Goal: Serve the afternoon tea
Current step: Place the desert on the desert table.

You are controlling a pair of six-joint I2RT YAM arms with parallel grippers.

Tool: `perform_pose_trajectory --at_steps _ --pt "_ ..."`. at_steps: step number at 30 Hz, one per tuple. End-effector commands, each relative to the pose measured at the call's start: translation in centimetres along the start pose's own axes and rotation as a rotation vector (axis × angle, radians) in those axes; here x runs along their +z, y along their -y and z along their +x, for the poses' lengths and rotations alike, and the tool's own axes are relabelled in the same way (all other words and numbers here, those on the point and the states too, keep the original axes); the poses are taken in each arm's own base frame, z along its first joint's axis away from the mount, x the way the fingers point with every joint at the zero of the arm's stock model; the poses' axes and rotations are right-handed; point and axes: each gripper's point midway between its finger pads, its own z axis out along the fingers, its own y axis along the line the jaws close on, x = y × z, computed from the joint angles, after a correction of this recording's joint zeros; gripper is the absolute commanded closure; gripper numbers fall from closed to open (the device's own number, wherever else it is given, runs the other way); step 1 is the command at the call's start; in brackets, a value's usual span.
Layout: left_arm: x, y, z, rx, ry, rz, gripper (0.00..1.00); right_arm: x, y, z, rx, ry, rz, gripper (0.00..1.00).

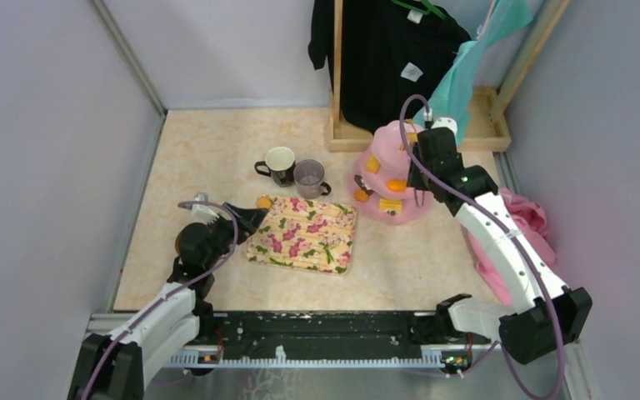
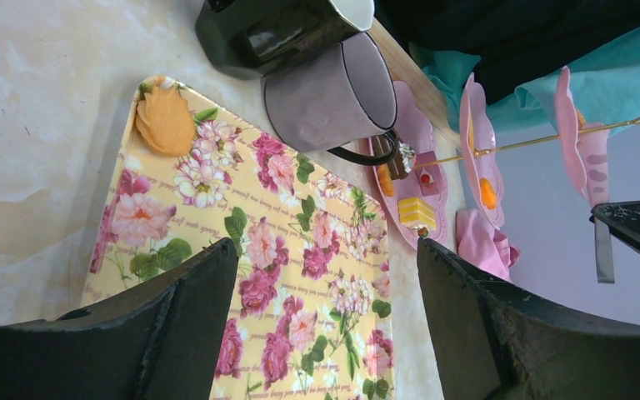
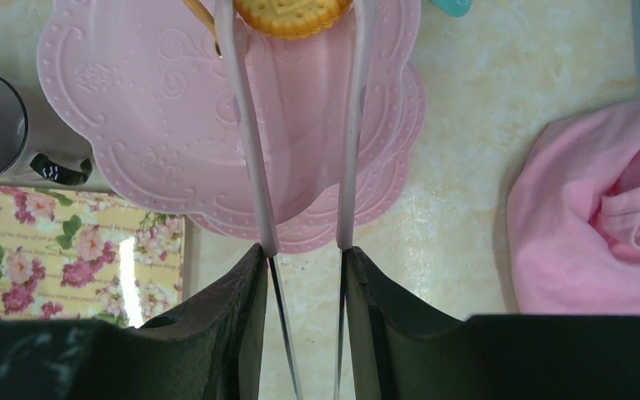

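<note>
The pink three-tier stand stands at the back right with orange, yellow and brown snacks on its tiers. My right gripper is shut on white tongs. The tongs pinch a round yellow biscuit over the stand's top plate. The black mug and the smoky translucent mug stand side by side behind the flower-patterned tray. An orange snack lies on the tray's far left corner. My left gripper is open and empty over the tray's left part. No coasters are in view.
A pink cloth lies on the table to the right of the stand. A wooden rack with black and teal clothes stands at the back. Grey walls close in both sides.
</note>
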Motion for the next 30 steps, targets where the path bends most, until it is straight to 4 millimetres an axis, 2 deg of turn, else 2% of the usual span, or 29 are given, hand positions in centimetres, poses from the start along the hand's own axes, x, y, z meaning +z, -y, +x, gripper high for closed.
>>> perform_pose_trajectory --at_steps 1,10,16,30 --pt "0.06 1.35 -0.54 0.014 0.013 0.05 0.16 -0.85 -0.32 -2.97 0.023 0.081 -0.019 0.75" --pt "0.06 1.32 -0.52 0.013 0.012 0.05 0.16 -0.9 -0.24 -2.98 0.026 0.079 -0.017 0.68" --pt "0.04 1.41 -0.57 0.014 0.014 0.052 0.16 -0.9 -0.22 -2.95 0.028 0.077 -0.018 0.58" --pt "0.04 1.48 -0.59 0.011 0.014 0.054 0.16 -1.57 -0.04 -2.95 0.038 0.085 -0.022 0.58"
